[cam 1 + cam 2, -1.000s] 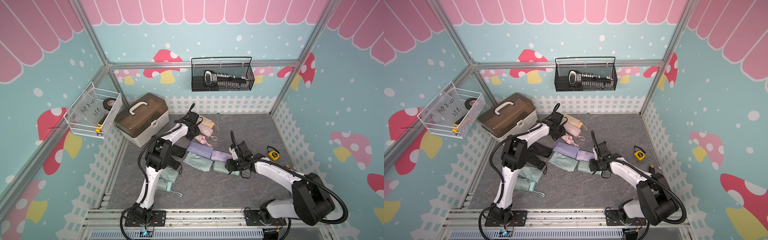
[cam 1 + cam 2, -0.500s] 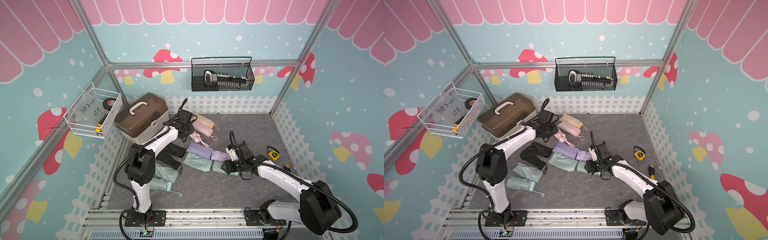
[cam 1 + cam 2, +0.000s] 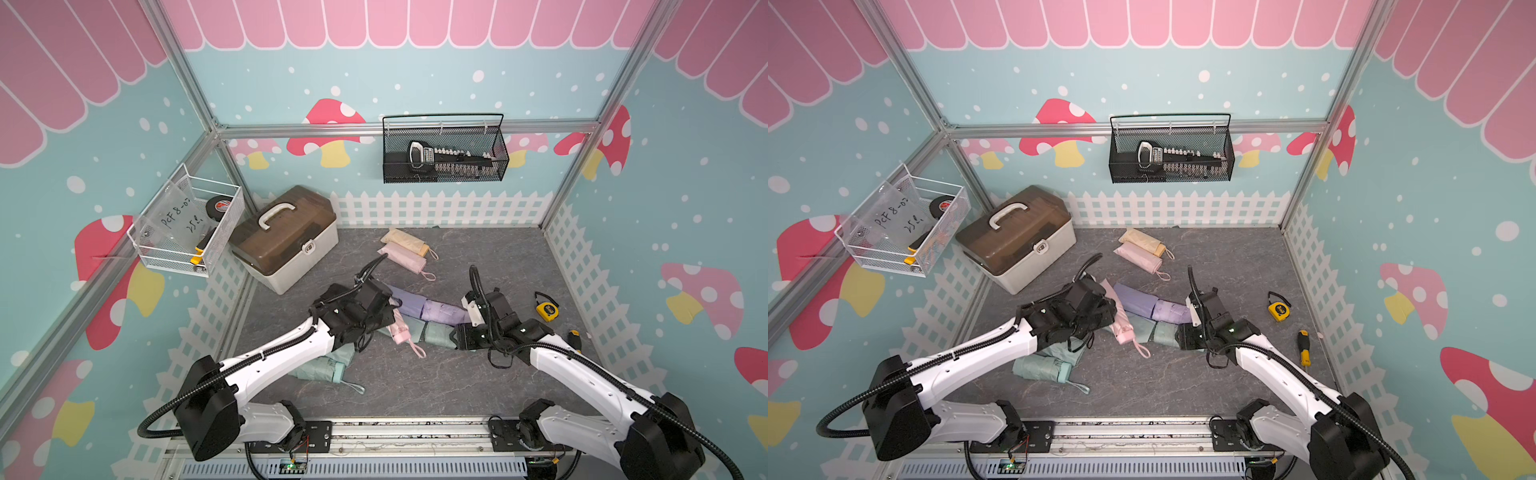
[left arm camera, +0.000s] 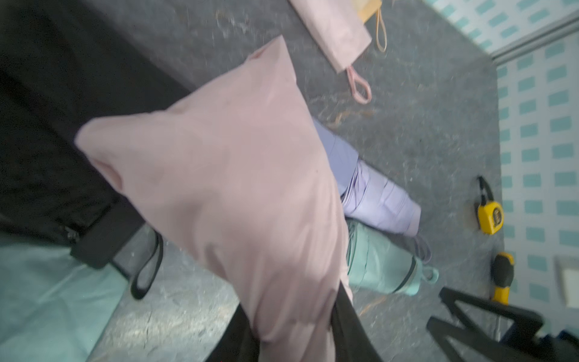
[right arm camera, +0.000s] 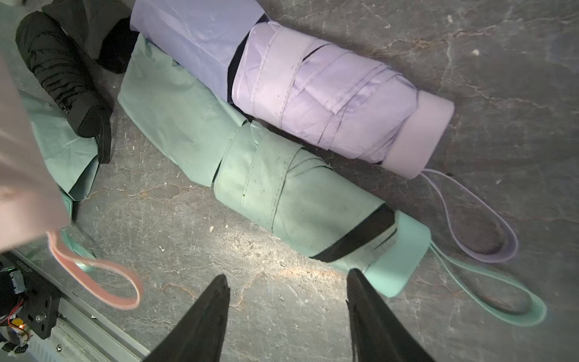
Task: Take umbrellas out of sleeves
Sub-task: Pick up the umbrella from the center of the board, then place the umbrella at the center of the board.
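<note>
Gripping the pink sleeve [image 4: 235,175] near one end, the left gripper [image 4: 291,335] has its jaws closed tight on the fabric and holds the sleeve slanting over the middle of the grey mat [image 3: 457,386]; a pink wrist loop [image 5: 94,282] hangs at the sleeve's low end. The right gripper [image 5: 288,313] stands with jaws well apart and holds nothing; one fingertip [image 5: 366,307] is just beside the handle of the mint umbrella [image 5: 297,200]. That umbrella lies on the mat, partly out of the mint sleeve [image 5: 175,125]; touching it alongside, the lilac umbrella [image 5: 329,103] protrudes likewise from the lilac sleeve [image 5: 194,40]; a black umbrella [image 5: 59,72] lies near the sleeves' far ends. A second mint umbrella [image 3: 320,370] lies beside the left arm; by the back fence a cream sleeve [image 3: 405,240] and a second pink sleeve [image 3: 402,258] lie touching, loops showing. A tape measure [image 3: 546,309] and a screwdriver [image 3: 1303,347] lie beyond the right arm; a toolbox [image 3: 286,237] stands in the back left corner.
</note>
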Controlling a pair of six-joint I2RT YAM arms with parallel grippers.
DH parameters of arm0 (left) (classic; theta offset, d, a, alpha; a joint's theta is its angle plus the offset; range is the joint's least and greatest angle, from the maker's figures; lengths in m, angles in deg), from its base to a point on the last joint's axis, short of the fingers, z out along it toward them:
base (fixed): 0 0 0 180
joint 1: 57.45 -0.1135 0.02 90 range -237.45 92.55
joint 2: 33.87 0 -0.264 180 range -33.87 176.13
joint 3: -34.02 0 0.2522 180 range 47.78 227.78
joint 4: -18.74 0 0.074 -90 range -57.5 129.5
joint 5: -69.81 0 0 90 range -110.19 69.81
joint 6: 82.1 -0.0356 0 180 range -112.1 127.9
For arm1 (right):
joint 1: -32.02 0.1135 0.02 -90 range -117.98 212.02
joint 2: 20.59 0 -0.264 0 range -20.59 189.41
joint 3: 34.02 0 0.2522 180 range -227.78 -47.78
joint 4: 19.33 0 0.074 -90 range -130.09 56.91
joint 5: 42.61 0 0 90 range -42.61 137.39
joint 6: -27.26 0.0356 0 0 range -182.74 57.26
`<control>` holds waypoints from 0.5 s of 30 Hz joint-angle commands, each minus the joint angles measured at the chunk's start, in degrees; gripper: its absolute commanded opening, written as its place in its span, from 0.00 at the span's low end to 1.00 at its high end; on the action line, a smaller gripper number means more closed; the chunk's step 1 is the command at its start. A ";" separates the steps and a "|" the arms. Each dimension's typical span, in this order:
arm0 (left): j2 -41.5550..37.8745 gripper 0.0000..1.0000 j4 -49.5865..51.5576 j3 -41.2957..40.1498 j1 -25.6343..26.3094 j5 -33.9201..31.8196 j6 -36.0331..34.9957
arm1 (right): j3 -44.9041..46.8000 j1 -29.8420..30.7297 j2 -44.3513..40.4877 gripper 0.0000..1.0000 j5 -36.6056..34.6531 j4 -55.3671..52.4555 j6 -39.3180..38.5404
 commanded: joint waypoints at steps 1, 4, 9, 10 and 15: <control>-2.76 0.00 -3.26 -2.42 4.45 -5.60 8.18 | -0.10 0.13 -1.86 0.59 -0.83 -2.51 1.08; -2.51 0.00 -4.64 -4.76 7.22 -5.76 11.02 | 0.20 0.19 -1.85 0.59 -0.42 -2.80 1.12; -1.73 0.00 -9.54 -9.44 8.20 -5.86 14.55 | 1.25 0.16 -1.92 0.59 -0.47 -2.57 1.60; -1.66 0.00 -11.28 -10.37 8.26 -5.65 15.28 | 1.50 0.16 -1.92 0.59 -0.35 -2.46 1.61; 0.40 0.20 -16.26 -12.00 8.28 -2.64 16.97 | 3.44 0.19 -0.55 0.59 1.08 -0.47 2.20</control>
